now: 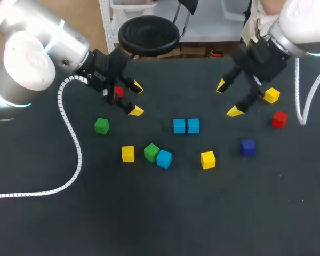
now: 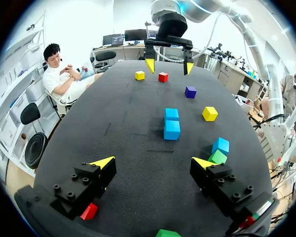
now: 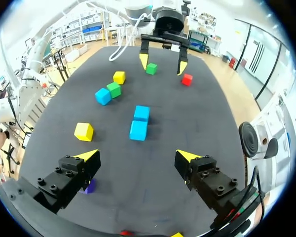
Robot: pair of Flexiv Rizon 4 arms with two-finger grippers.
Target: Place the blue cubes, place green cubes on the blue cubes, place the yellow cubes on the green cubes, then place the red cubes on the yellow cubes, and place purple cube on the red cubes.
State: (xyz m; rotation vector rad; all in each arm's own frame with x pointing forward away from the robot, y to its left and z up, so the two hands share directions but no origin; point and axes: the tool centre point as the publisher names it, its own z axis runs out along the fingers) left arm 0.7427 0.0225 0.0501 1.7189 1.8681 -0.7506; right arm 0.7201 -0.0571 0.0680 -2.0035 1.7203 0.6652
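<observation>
Both my claws wide open, holding nothing
Left claw [image 1: 136,99] and right claw [image 1: 228,98] hover over the desk [image 1: 202,213]; two blue cubes [image 1: 178,126] sit almost touching in the middle, purple cube [image 1: 248,146] nearer my right.

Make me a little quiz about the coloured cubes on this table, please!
1. True or false: the two light-blue cubes at the middle of the dark table touch each other.
2. How many small yellow cubes lie on the table? A two, B three, C five.
3. Fill in: the left gripper and the right gripper both stand ___.
Key: 1 false; 2 B; 3 open.
</observation>
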